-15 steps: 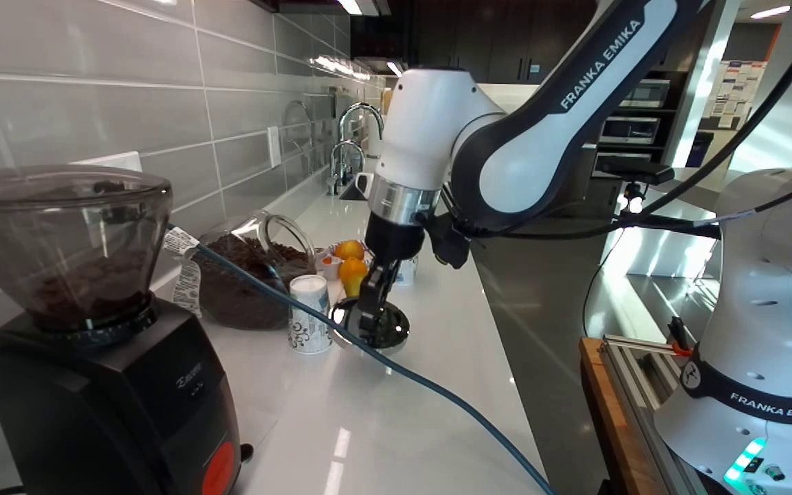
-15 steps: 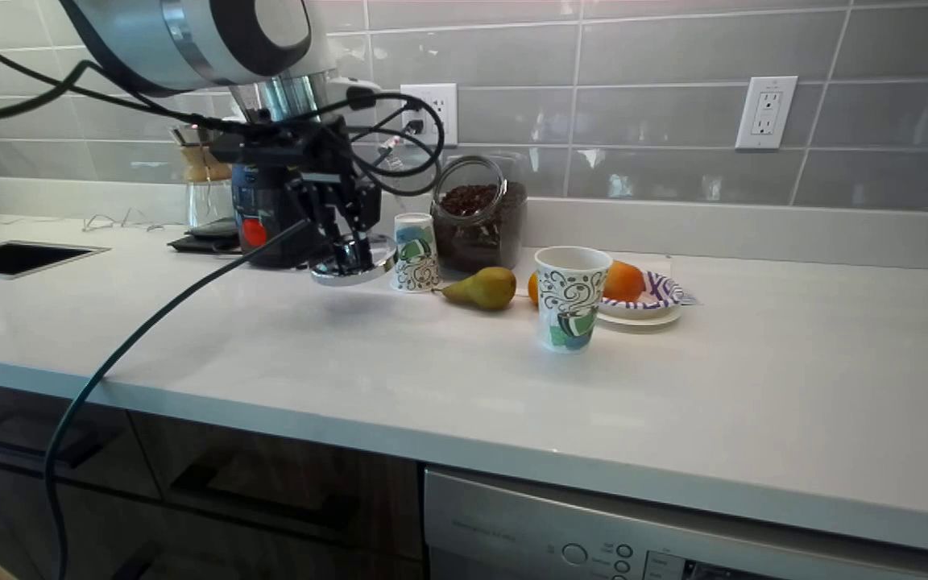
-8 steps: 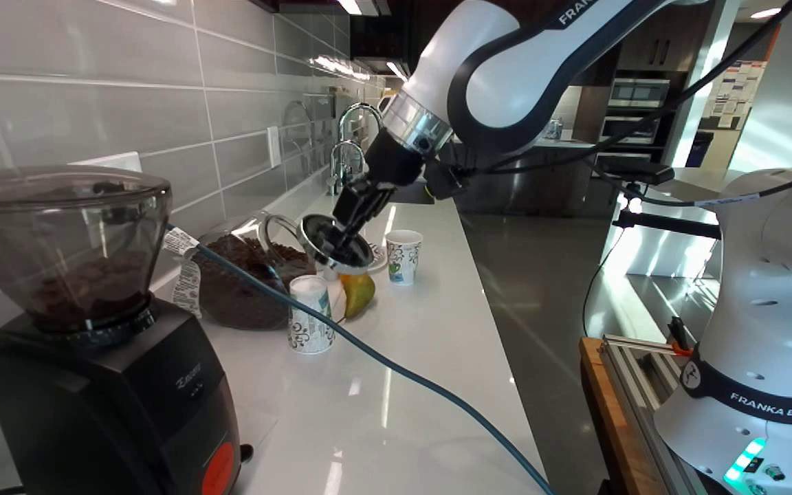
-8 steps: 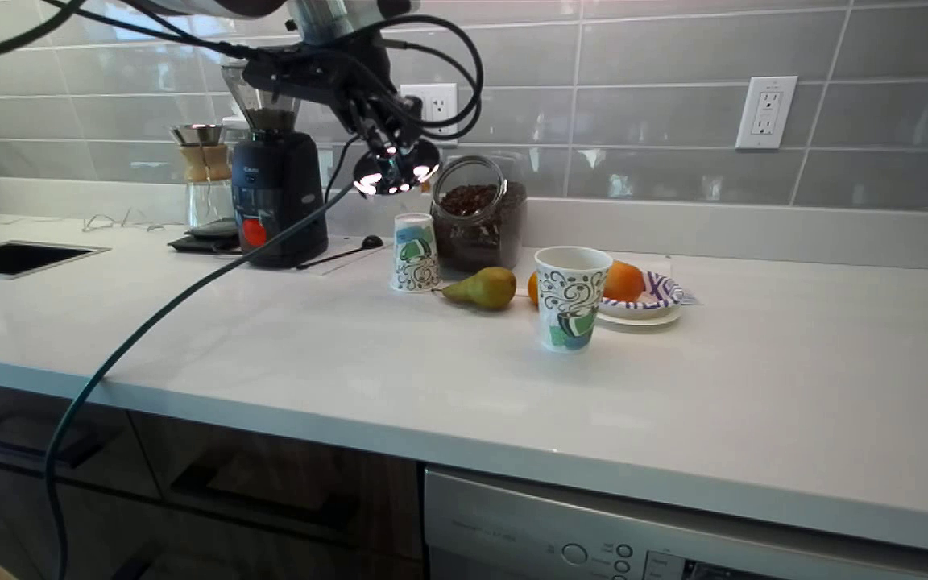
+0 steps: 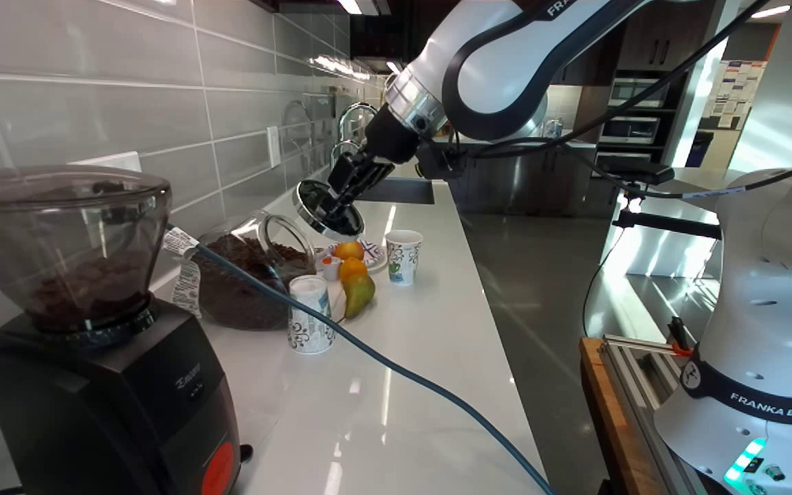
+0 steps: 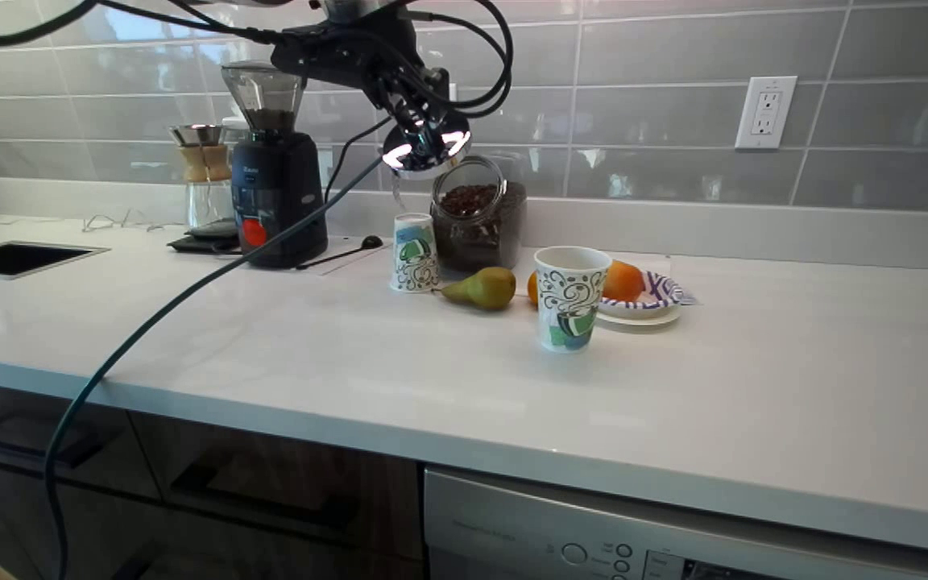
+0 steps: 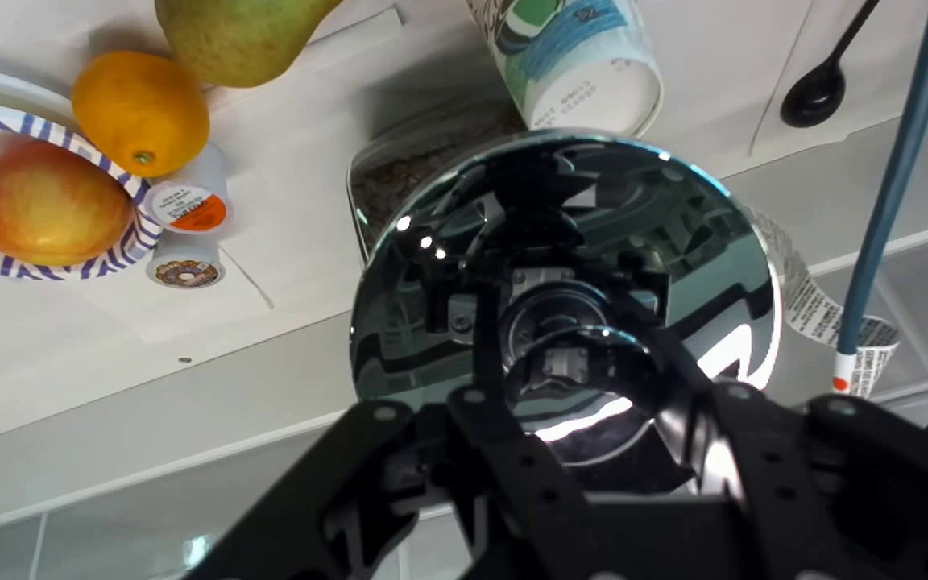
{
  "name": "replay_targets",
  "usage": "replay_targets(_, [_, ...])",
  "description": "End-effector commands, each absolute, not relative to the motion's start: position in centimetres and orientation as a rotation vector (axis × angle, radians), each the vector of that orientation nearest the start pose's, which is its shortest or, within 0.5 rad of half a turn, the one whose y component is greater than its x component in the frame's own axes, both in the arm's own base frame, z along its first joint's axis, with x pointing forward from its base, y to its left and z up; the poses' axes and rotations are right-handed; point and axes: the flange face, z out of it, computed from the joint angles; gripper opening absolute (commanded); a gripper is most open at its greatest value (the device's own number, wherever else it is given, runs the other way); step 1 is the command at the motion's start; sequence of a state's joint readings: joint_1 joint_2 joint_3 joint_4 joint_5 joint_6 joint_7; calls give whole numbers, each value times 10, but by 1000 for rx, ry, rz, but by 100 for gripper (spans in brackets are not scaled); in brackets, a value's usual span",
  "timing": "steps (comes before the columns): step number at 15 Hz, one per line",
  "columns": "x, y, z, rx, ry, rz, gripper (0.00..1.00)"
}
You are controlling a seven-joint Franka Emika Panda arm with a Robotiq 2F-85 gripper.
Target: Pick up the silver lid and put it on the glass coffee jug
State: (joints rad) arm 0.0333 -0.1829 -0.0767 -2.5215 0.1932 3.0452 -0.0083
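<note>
hanging tilted, silver lid (image 7: 565,234), gripped in pincer (image 7: 583,391)

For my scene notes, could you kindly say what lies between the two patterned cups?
In an exterior view, a pear; an orange fruit also peeks from behind the upright cup.

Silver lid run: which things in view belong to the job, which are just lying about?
Job:
silver lid, held by the pincer
glass coffee jug, uncovered

Lying about:
pear
upside-down paper cup
upright paper cup
coffee grinder
wood-collared carafe
black scoop
</note>
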Motion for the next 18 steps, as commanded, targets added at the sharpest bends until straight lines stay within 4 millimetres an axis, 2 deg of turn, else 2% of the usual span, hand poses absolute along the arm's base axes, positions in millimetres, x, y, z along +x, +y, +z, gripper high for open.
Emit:
replay_targets(1, [506,-29,422,-2837,265,-1130,21])
replay_targets(6, [525,-19,416,-2829,202,-1195,21])
replay_targets(18, [555,-36,398,-2886,146,-1212,21])
